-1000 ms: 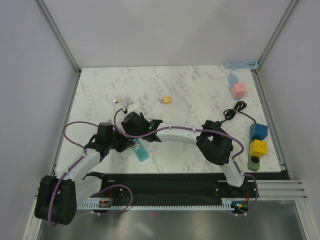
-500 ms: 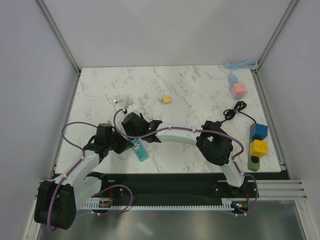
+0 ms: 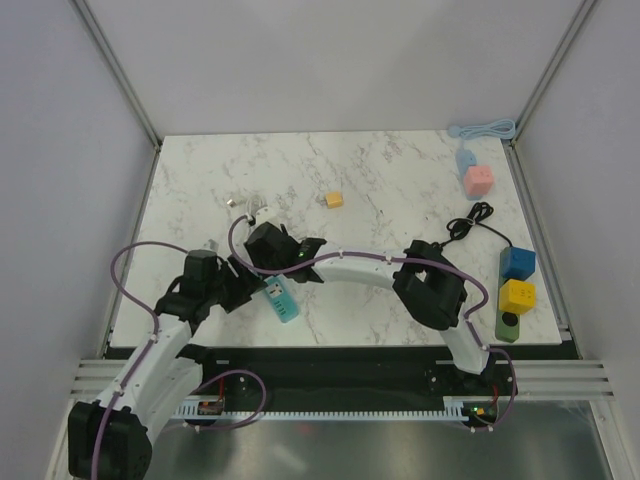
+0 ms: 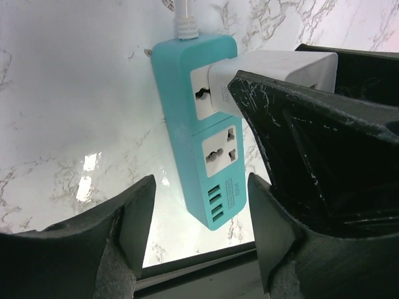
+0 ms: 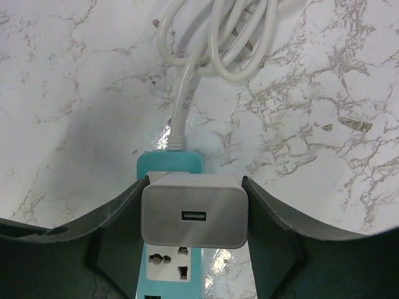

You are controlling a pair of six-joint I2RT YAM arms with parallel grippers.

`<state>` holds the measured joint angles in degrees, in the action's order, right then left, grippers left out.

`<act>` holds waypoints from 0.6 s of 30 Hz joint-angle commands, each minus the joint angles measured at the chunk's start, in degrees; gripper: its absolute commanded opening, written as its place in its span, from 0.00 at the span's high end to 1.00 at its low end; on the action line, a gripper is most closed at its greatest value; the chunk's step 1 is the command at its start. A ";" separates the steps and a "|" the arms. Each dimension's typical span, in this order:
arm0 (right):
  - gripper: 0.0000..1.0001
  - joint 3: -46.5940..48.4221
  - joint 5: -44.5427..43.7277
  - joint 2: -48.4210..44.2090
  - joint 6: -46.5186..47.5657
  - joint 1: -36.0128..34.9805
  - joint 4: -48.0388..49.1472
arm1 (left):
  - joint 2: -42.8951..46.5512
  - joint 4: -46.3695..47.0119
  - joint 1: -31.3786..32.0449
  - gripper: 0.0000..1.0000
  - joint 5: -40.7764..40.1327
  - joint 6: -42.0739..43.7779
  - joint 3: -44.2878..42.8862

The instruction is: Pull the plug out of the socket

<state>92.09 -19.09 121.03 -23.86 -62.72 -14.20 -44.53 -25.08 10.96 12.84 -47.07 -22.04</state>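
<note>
A teal power strip, the socket [image 3: 283, 300], lies flat near the table's front edge. A white USB plug [image 5: 194, 215] sits over its upper outlet [image 4: 202, 93]; the prongs are hidden. My right gripper [image 5: 194, 212] is shut on the plug, one finger on each side. In the top view the right gripper [image 3: 272, 262] hides the plug. My left gripper [image 4: 201, 230] is open just short of the strip's USB end [image 4: 224, 199], with a gap on both sides. The strip's white cable [image 5: 218, 37] coils on the table beyond.
An orange cube [image 3: 334, 200] lies mid-table. At the right are a pink block [image 3: 479, 180], blue [image 3: 518, 263] and yellow [image 3: 517, 297] blocks on a green strip [image 3: 508, 325], and a black cable [image 3: 468, 222]. The dark front rail [image 4: 206, 277] runs just below the strip.
My left gripper has opened and risen slightly. The right gripper keeps its hold on the plug.
</note>
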 commanded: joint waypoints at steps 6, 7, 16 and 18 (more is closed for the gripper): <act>0.71 0.19 6.43 -1.06 -1.28 3.56 1.28 | 0.76 -0.85 -0.15 0.34 1.13 2.68 -1.52; 0.73 -0.24 7.04 -1.15 -1.45 3.92 1.54 | 0.50 0.28 -0.15 0.33 2.18 2.51 -1.25; 0.77 -3.50 15.04 -2.56 -4.09 7.26 4.26 | -4.77 9.96 -0.15 0.19 6.76 -0.04 4.81; 0.77 -4.37 16.98 -2.47 -5.14 7.79 4.88 | -6.70 11.10 -0.15 0.18 6.58 0.48 4.82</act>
<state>89.30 -4.93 120.09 -27.14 -55.92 -10.20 -49.43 -19.25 10.98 17.61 -46.94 -17.52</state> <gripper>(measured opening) 0.647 0.815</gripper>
